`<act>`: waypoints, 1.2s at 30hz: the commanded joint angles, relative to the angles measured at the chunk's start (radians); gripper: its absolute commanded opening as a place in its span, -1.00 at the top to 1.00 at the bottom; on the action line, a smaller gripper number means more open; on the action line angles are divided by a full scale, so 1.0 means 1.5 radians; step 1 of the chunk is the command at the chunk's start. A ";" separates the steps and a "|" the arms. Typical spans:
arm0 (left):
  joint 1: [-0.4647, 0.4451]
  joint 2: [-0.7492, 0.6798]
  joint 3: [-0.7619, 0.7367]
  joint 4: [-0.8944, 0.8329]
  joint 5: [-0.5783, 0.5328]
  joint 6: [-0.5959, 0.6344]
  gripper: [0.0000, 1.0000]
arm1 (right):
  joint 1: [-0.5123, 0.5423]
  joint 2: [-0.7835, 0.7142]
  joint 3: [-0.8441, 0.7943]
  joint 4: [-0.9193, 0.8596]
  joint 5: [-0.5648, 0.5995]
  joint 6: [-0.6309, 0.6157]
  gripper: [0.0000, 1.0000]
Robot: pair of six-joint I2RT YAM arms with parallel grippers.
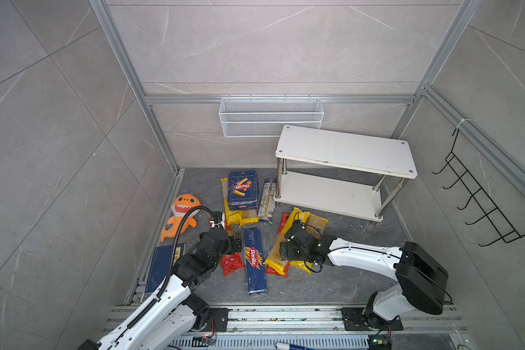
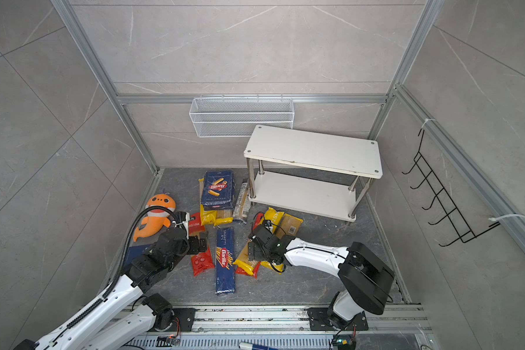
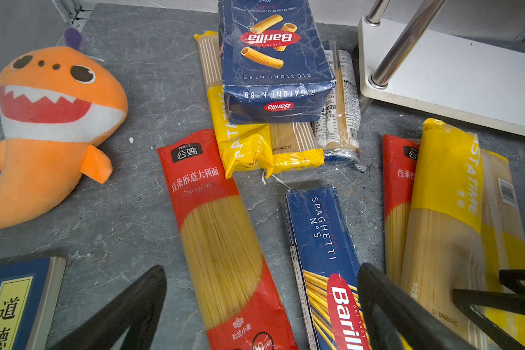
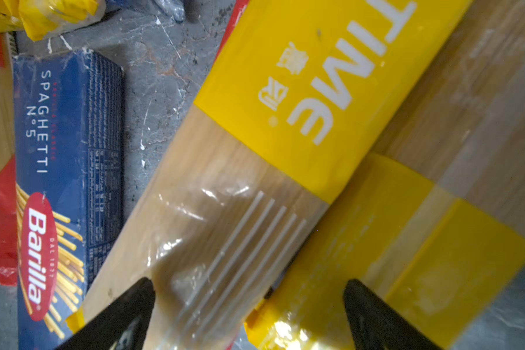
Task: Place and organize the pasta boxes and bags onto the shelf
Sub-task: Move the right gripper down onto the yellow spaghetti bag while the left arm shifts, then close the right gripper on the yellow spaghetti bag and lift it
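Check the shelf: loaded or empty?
Empty. Both tiers of the shelf are bare in both top views; the rigatoni box, the spaghetti box and the bags all lie on the floor beside it.

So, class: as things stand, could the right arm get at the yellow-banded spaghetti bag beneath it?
Probably yes: the open right claw hangs directly over the yellow-banded spaghetti bag, which lies on top with nothing covering it.
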 commanded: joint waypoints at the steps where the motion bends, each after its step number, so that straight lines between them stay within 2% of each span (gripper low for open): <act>1: -0.002 -0.003 0.007 0.002 0.006 -0.015 -1.00 | 0.007 0.042 0.035 0.002 0.012 0.022 -0.98; 13: -0.002 -0.017 0.000 -0.011 0.015 -0.020 -1.00 | 0.045 0.150 0.146 -0.086 0.073 0.044 -0.98; 17: -0.002 -0.015 -0.005 -0.007 0.023 -0.026 -1.00 | 0.049 0.158 0.152 -0.101 0.085 0.054 -0.81; 18: -0.002 -0.015 -0.005 -0.007 0.023 -0.026 -1.00 | 0.049 0.159 0.151 -0.104 0.087 0.058 -0.66; 21: -0.003 -0.018 -0.005 -0.009 0.024 -0.026 -1.00 | 0.049 0.152 0.128 -0.095 0.089 0.069 0.01; 24: -0.002 -0.017 0.000 -0.013 0.026 -0.025 -1.00 | 0.049 0.123 0.083 -0.058 0.077 0.070 0.40; 27: -0.003 -0.015 0.006 -0.018 0.027 -0.026 -1.00 | 0.048 0.088 0.048 -0.041 0.070 0.069 0.56; 32: -0.003 0.004 0.027 -0.030 0.035 -0.024 -1.00 | 0.047 0.035 0.017 -0.037 0.042 0.052 1.00; 36: -0.002 0.020 0.045 -0.044 0.041 -0.023 -1.00 | 0.045 -0.003 -0.003 -0.020 -0.005 0.048 1.00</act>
